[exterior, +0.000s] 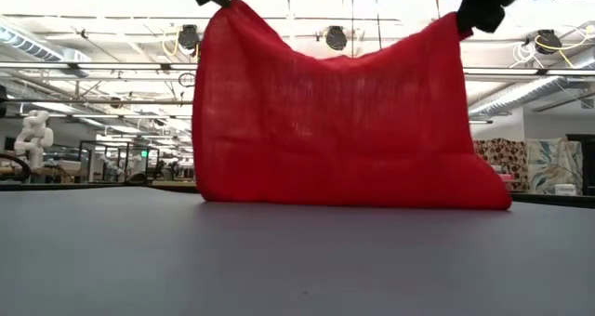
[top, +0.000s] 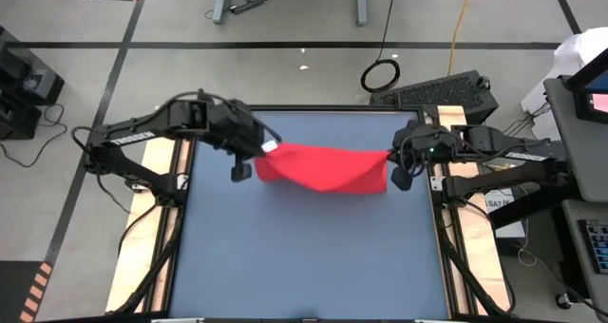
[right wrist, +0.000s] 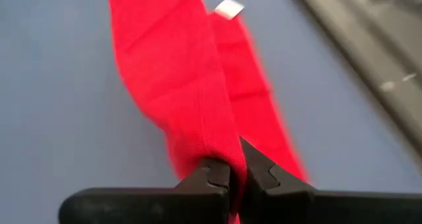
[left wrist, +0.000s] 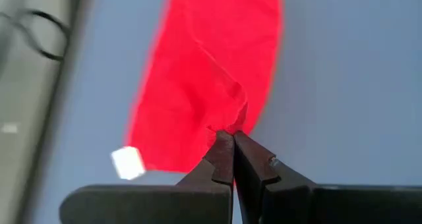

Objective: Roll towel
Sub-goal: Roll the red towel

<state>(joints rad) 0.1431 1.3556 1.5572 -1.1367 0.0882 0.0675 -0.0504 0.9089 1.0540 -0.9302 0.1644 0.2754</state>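
The left gripper (top: 263, 150) was clamped on the towel's (top: 323, 167) left top corner, fingers (left wrist: 224, 155) pinched together on the cloth. The towel hung stretched between both arms above the far half of the blue table (top: 304, 256), its bottom edge resting on the surface and a small white tag (left wrist: 127, 162) showing. The right gripper (top: 391, 158) was clamped on the right top corner.
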